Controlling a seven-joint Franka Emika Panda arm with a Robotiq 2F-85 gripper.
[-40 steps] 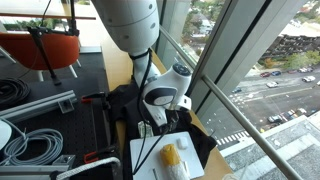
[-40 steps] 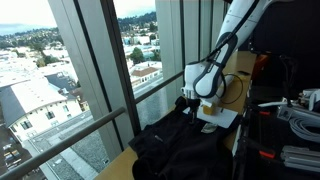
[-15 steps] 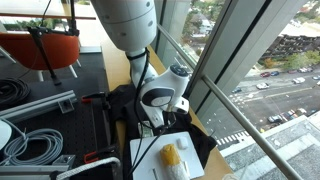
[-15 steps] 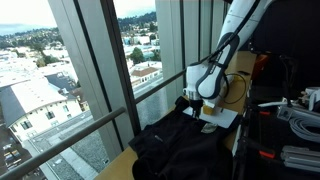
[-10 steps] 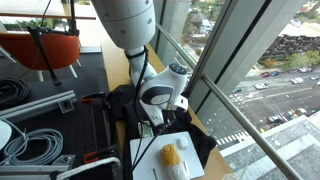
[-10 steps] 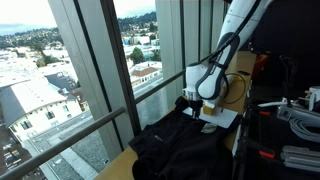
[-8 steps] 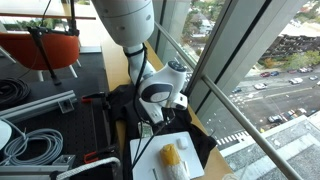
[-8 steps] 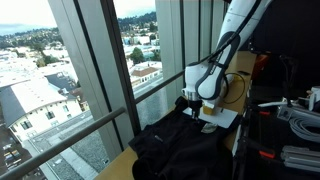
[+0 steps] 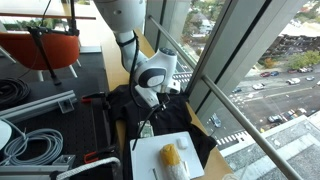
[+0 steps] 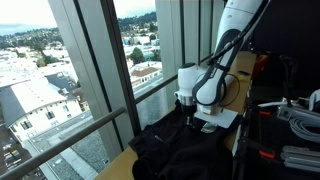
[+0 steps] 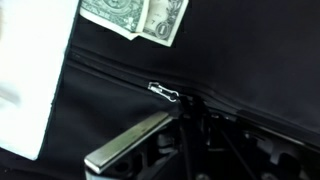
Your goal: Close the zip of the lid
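The lid (image 11: pixel 240 60) is the black fabric top of a soft, rumpled black jacket, seen in both exterior views (image 9: pixel 170 118) (image 10: pixel 175 148). A zip line crosses it in the wrist view, with the silver zip pull (image 11: pixel 165 92) sticking out from my fingertips. My gripper (image 11: pixel 182 108) is shut, and the pull's end disappears between the jaws. In both exterior views the gripper (image 9: pixel 147 99) (image 10: pixel 188 115) points down onto the jacket's middle. Two dollar bills (image 11: pixel 135 18) lie on the lid beyond the zip.
A white board (image 9: pixel 170 160) (image 10: pixel 222 117) with a yellow object (image 9: pixel 170 155) lies on the jacket's end. Window glass and a slanted rail (image 9: pixel 235 105) run close alongside. Coiled grey cables (image 9: pixel 35 140) and an orange chair (image 9: pixel 45 48) stand on the room side.
The gripper has shut and moved along the jacket away from the white board. The arm's wrist has swung with it.
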